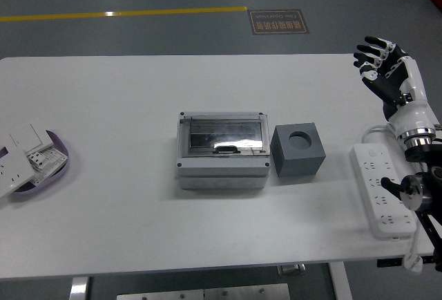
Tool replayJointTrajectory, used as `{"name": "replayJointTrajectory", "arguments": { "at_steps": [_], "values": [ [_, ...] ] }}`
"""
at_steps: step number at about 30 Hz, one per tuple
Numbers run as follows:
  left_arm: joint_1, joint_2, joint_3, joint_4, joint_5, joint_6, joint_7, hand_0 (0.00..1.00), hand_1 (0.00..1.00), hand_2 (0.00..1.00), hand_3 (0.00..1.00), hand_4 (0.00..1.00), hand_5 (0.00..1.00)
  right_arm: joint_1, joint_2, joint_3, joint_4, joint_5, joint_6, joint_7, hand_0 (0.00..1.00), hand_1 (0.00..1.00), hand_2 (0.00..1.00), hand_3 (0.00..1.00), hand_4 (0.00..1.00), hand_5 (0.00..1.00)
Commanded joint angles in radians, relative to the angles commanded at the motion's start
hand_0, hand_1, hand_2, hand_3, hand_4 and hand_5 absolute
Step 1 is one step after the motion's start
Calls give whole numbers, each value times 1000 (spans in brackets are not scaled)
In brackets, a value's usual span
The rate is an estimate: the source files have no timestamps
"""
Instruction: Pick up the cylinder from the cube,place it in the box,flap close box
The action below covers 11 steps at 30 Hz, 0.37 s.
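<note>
One hand in view: the right hand (384, 72), raised over the far right corner of the table (138, 92), well to the right of and beyond the grey cube (298, 149). Its fingers (373, 52) are spread and relaxed, holding nothing. Left arm not in view

Cube sits just to the right of the box (222, 149), close beside it; whether the two touch cannot be told. Cube's top face shows a round socket that looks empty and dark. Cylinder not visible anywhere on the table. Box flap, clear-windowed, lies flat and looks closed; through the window only glare and a dark interior, so whether the cylinder is inside cannot be told

White power strip (384, 189) lies to the right of the cube, near the table's right edge. Purple tray (61, 149) with white wall plates sits far to the left of the cube

Judgement: all three steps appear complete — socket vacated, flap down. Hand appears parked clear of the work. Next move, if any, calls only for keeping the arm away from box and cube; a press on the flap's latch would confirm closure
</note>
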Motion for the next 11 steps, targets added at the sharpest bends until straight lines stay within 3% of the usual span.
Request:
{"name": "replayJointTrajectory", "arguments": {
  "at_steps": [11],
  "values": [
    [-2,-3,34,-1,-10,3,1,595,630,621,639,701,216,5,-3,-1,2,5,-2,4,674,639,636,643,579,24]
  ]
}}
